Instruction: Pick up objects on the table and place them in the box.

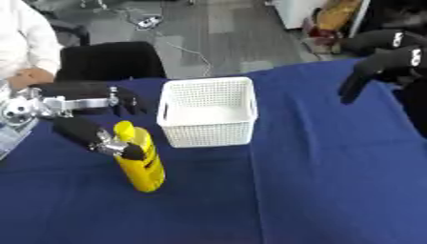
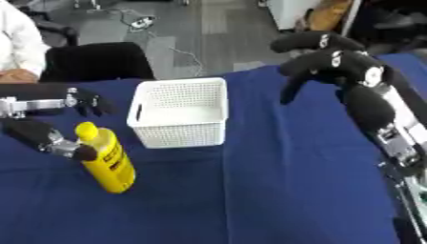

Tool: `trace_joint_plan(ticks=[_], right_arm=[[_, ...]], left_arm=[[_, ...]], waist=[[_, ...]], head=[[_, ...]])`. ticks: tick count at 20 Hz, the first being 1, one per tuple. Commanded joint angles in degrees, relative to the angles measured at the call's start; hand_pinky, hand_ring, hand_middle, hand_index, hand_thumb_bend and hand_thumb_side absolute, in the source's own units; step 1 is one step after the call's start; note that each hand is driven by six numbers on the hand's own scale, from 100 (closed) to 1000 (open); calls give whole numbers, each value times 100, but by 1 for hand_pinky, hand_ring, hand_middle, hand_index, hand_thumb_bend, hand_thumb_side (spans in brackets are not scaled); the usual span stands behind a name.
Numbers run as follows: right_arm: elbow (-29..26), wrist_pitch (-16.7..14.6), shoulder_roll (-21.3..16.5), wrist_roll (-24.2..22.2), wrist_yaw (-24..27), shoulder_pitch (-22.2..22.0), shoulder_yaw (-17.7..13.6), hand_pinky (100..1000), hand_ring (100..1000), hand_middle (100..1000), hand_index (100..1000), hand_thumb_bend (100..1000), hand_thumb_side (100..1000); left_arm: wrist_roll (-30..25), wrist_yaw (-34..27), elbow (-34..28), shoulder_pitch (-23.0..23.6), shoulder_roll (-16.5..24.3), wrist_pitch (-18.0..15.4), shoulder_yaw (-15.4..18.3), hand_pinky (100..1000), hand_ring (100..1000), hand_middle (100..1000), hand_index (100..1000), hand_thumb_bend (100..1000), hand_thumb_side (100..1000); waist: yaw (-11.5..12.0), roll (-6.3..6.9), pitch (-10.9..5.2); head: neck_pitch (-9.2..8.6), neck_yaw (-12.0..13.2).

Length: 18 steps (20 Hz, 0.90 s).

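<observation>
Yellow bottle (image 1: 140, 162) upright on the blue table (image 1: 333, 181), just left of the white mesh box (image 1: 208, 112).
Its black label is unreadable; left hand (image 1: 113, 143) is open at its neck; right hand (image 2: 330, 66) hangs empty, fingers relaxed.

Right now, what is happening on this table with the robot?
The robot's left hand is at the upper part of a yellow bottle that stands upright on the blue table, its thumb against the bottle's neck. The white basket beside it looks empty, so the bottle is not yet placed. The right hand hangs above the table's far right side, fingers relaxed, holding nothing.
</observation>
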State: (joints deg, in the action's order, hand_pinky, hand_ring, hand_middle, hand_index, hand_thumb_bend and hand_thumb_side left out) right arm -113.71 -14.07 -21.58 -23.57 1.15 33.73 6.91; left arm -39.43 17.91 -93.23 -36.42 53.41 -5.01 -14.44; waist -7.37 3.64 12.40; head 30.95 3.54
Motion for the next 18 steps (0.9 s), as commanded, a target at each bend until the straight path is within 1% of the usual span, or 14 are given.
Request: trace_joint_plan(ticks=[1, 7, 18], right_arm=[[-88, -15, -51, -35, -13, 139, -35, 566, 514, 825, 762, 357, 1000], [-88, -31, -68, -71, -11, 170, -44, 567, 514, 827, 763, 357, 1000], [-88, -51, -72, -108, -1, 181, -48, 567, 515, 826, 763, 356, 1000]], left_arm=[[-23, -4, 44, -69, 255, -38, 132, 759, 814, 878, 962, 727, 865], [-132, -101, 142, -33, 235, -124, 145, 745, 814, 882, 979, 729, 878], [-129, -381, 343, 58, 169, -284, 199, 734, 825, 887, 985, 707, 860]], waist=[[-11, -21, -47], [-27, -44, 25], [-27, -62, 28]], head=[[-116, 66], [-141, 81], [-152, 137]])
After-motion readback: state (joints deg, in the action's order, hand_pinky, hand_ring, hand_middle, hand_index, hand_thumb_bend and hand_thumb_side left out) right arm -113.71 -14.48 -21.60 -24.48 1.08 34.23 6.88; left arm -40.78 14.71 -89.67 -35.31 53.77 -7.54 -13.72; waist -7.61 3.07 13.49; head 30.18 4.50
